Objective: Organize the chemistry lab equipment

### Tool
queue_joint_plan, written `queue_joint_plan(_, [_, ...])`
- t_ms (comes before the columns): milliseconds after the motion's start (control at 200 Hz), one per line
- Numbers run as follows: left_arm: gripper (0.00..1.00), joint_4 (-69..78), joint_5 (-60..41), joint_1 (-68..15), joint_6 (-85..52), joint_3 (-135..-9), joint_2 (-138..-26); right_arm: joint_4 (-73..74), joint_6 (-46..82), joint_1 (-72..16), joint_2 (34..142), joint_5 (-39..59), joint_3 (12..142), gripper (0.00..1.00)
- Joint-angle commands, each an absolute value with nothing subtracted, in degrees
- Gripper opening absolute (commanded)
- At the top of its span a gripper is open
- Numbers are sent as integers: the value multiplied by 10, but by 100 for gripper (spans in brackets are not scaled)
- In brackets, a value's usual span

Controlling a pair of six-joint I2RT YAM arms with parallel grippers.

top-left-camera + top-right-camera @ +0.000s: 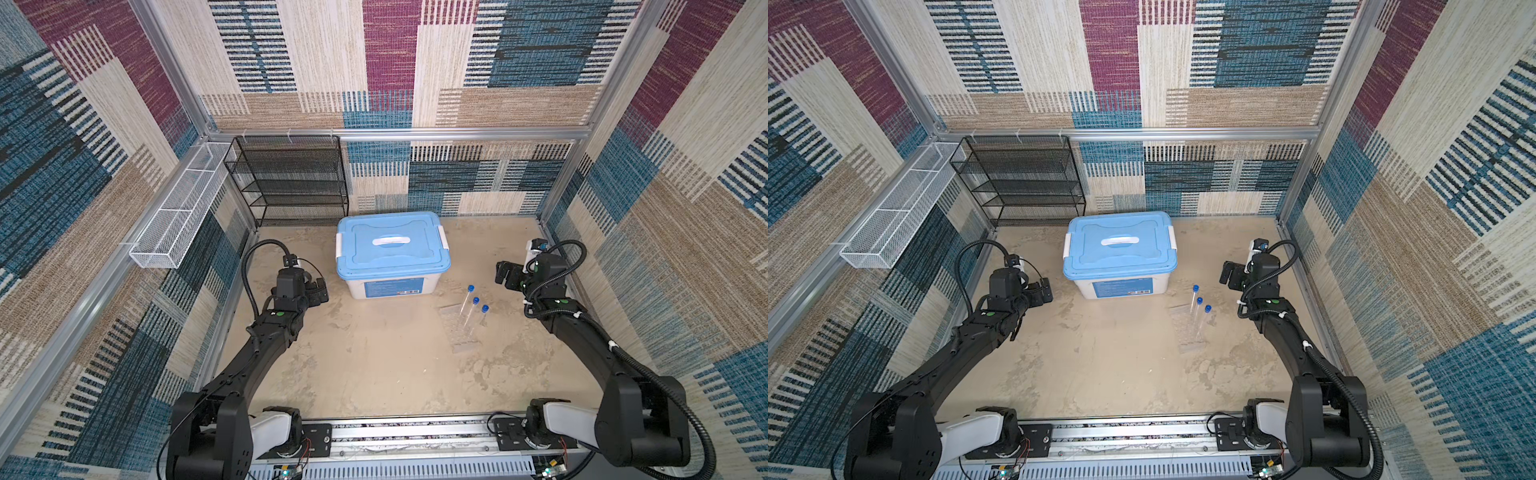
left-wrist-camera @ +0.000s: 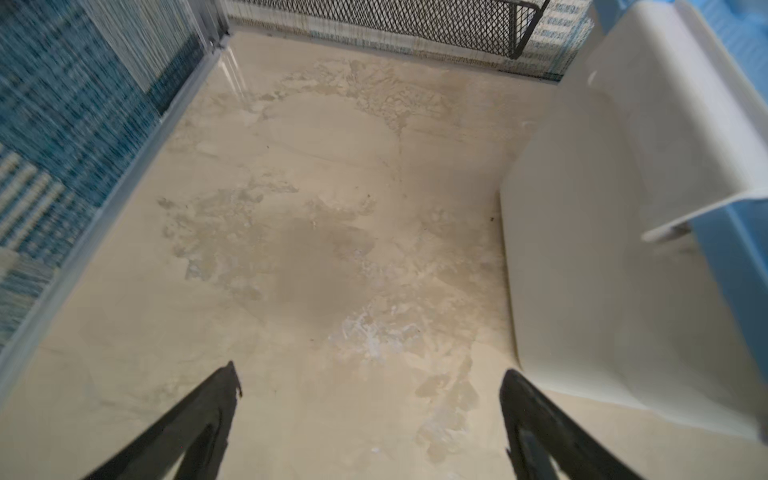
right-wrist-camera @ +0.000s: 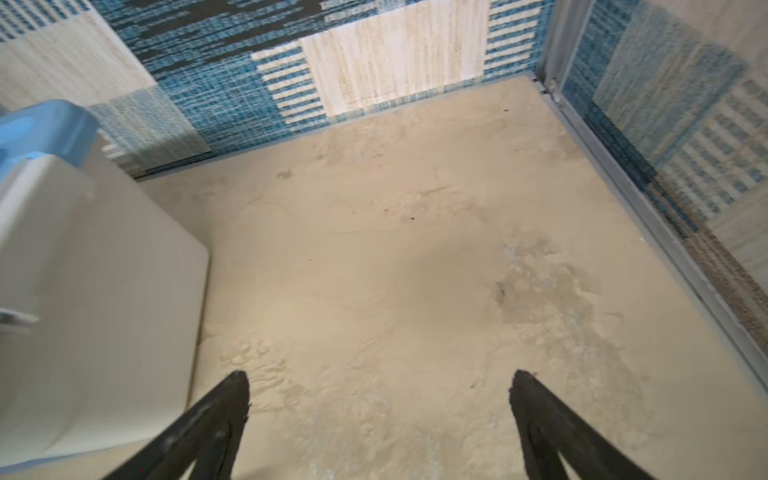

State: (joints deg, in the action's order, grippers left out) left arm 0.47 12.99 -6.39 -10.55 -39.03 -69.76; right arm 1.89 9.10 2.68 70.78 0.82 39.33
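Three blue-capped tubes (image 1: 471,311) sit in what appears a clear rack (image 1: 459,336) on the bench (image 1: 374,365) right of the blue-lidded bin (image 1: 390,249), long axes roughly front-to-back, just inward of the nearer right arm (image 1: 582,328), whose jaws, like the left arm's (image 1: 270,332), stand spread and empty.

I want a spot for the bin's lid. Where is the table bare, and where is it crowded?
Widest bare patch: the middle of the table, from bin to front rail. Also between bin and left pincer, and the back corner beyond the right pincer. Crowded: off the bin's front right, around three blue-capped tubes and the clear rack.
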Motion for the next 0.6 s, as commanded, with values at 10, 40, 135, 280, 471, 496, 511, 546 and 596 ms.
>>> queue_joint_plan(10, [100,108,180,-54,-31,-366,-715,165,57,40,712,0,350,99])
queue_joint_plan(40, [100,123,176,-49,-30,-360,-723,198,40,41,712,3,330,99])
queue_joint_plan(135, [100,186,156,-38,-13,-337,-752,331,19,42,704,-9,259,99])
queue_joint_plan(280, [98,290,87,-8,1,-303,-798,456,9,42,742,2,216,99])
queue_joint_plan(471, [98,391,-5,29,-10,-273,-851,552,25,42,789,26,189,99])
queue_joint_plan(496, [98,400,-10,29,-8,-271,-857,547,26,42,792,24,191,99])
queue_joint_plan(511, [98,407,-14,29,-6,-268,-860,547,26,42,794,24,192,99])
queue_joint_plan(546, [98,421,-18,30,-6,-263,-867,548,23,42,798,31,194,99])
queue_joint_plan(596, [98,449,-24,30,-4,-254,-878,557,19,42,804,40,191,99])
